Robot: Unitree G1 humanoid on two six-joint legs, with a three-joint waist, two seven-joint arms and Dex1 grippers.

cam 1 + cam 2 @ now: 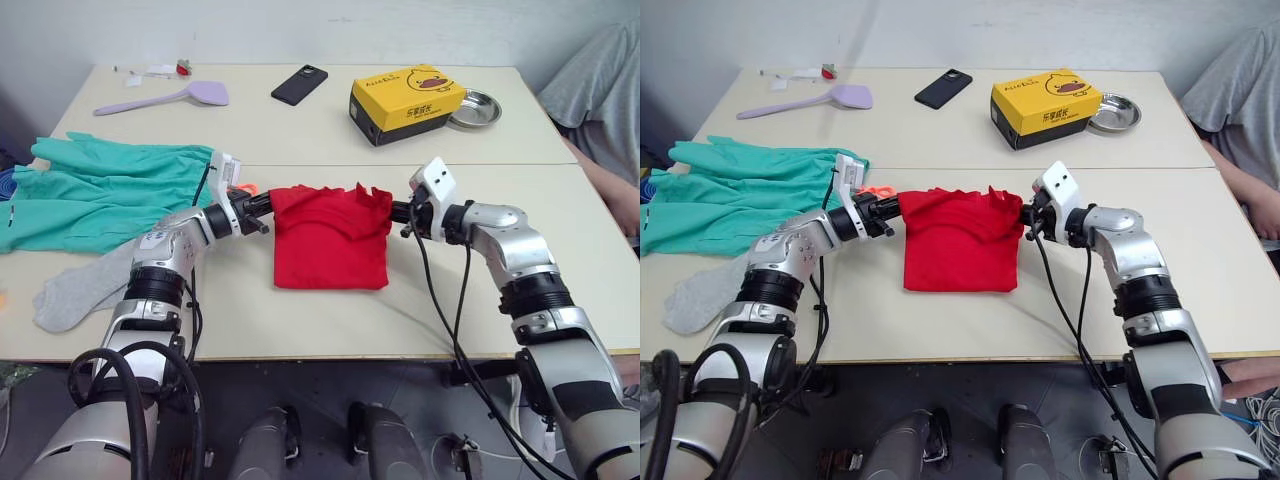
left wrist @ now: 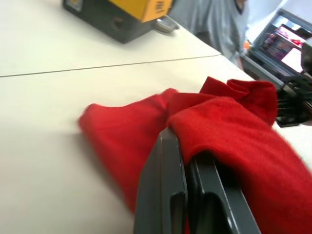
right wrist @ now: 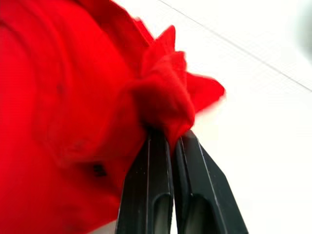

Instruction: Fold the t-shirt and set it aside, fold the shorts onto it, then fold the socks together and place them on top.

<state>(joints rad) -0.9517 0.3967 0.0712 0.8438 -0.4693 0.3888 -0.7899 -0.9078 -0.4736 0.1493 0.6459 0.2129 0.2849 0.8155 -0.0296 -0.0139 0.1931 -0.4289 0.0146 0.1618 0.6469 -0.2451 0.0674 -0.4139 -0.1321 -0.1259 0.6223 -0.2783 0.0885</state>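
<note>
Centrally on the desk (image 1: 330, 330), both grippers' fingers pinch the folded t-shirt (image 1: 332, 240): left gripper (image 1: 268, 204) at 9 o'clock, right gripper (image 1: 392, 211) at 3; wrist views show cloth clamped.

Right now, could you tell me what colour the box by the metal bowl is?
Yellow with black sides: the box, clearest in the left eye view.

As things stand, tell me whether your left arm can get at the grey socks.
Probably not yet: the left gripper is shut on the t-shirt. The socks lie on the table beside that arm, nothing covering them, so once it lets go they look reachable.
</note>
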